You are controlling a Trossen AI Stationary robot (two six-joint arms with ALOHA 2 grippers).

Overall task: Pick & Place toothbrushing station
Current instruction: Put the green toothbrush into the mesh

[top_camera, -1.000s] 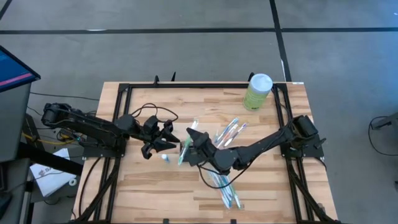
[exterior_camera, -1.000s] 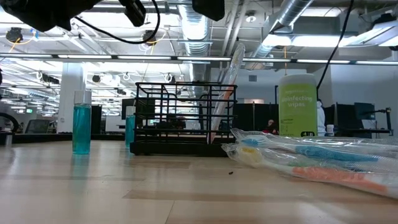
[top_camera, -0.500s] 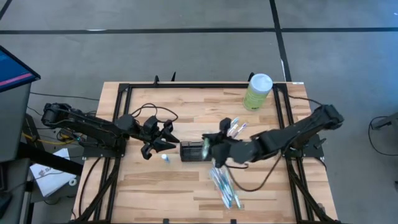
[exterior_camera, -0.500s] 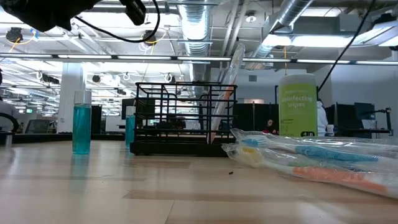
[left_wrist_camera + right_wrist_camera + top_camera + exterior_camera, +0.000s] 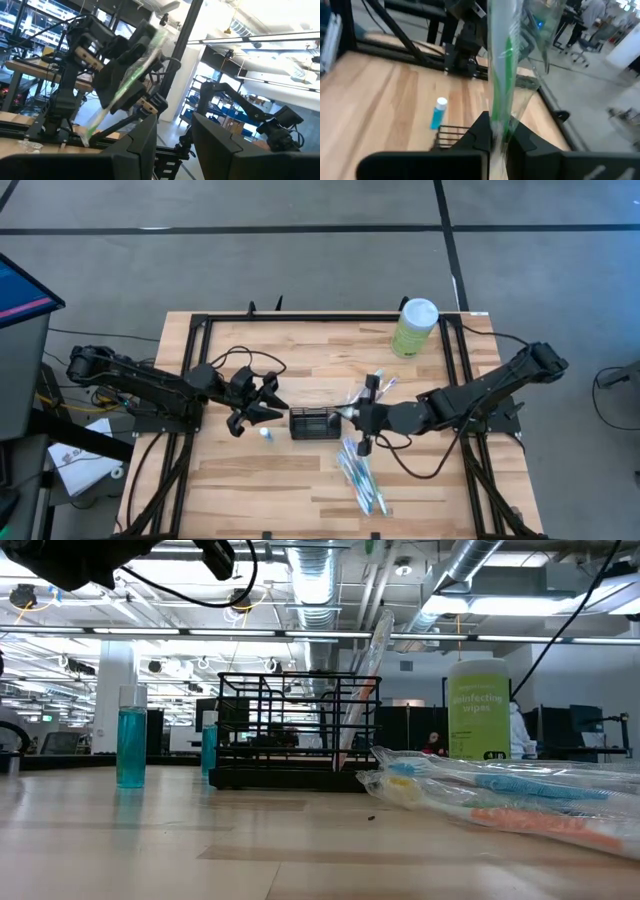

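Note:
The black wire-mesh holder (image 5: pixel 311 423) stands on its base mid-table; it also shows in the low view (image 5: pixel 295 730), where one wrapped toothbrush (image 5: pixel 362 690) leans in it. My right gripper (image 5: pixel 354 419) is just right of the holder, shut on a clear-wrapped toothbrush with a green handle (image 5: pixel 501 60). My left gripper (image 5: pixel 264 404) hangs open and empty left of the holder. A small blue bottle (image 5: pixel 266 434) stands by the holder's left end. My right gripper pinches the wrapped green toothbrush between its two fingers (image 5: pixel 482 131), at about mid-length of the pack (image 5: pixel 496 122). The fingers lie across the pack. In the left wrist view the pack (image 5: pixel 135 70) sits tilted in the hold, both ends free and clear of the table.
Several wrapped toothbrushes lie on the table right of the holder (image 5: pixel 360 475), with more behind my right gripper (image 5: pixel 378 386). A pale-green wipes canister (image 5: pixel 414 327) stands at the far right. A second blue bottle (image 5: pixel 131 735) shows in the low view. Black frame rails edge the table.
My right gripper has gone from above the holder toward the table's right edge, carrying the wrapped green toothbrush, and its arm has drawn back. It has left the top of the low view. The holder and the toothbrush leaning in it have stayed put.

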